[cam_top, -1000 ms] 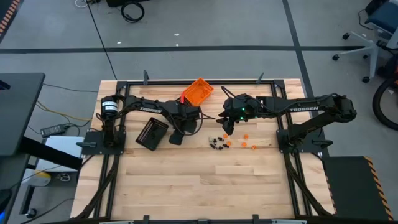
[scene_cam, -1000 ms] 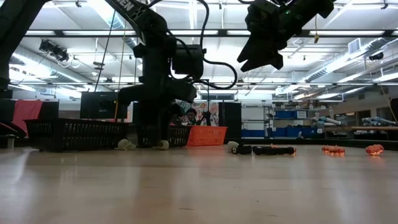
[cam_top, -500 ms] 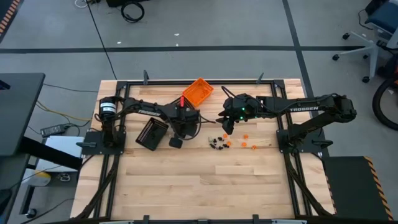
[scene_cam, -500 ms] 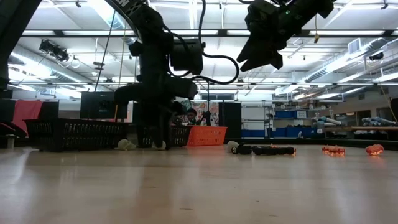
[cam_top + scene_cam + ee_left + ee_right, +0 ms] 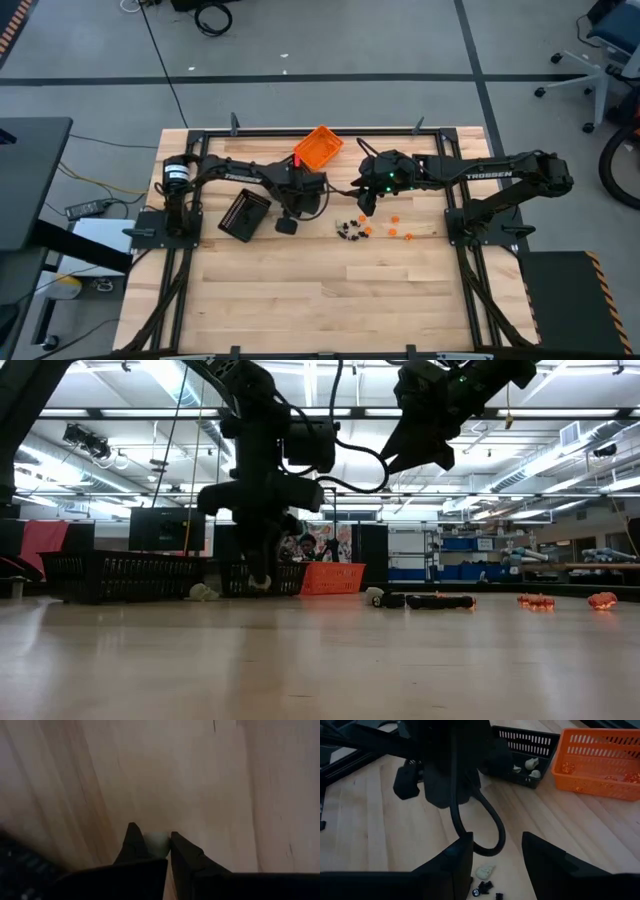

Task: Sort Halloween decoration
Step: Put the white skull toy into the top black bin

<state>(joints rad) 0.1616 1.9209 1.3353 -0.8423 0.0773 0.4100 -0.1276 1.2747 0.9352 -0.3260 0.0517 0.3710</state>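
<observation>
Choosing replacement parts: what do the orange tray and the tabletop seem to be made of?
The orange tray looks like moulded plastic: uniform colour, thin slotted lattice walls. The tabletop looks like pale wood, probably sealed: joined planks, visible grain and a soft sheen.

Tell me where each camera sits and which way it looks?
High view: above, looking down at the table, both arms showing.
Low view: table height, looking across; arms hang from above.
Left wrist view: the left gripper pinches a whitish trinket.
Right wrist view: the right gripper fingers, open.
Shared: high and right wrist both show the orange tray.
</observation>
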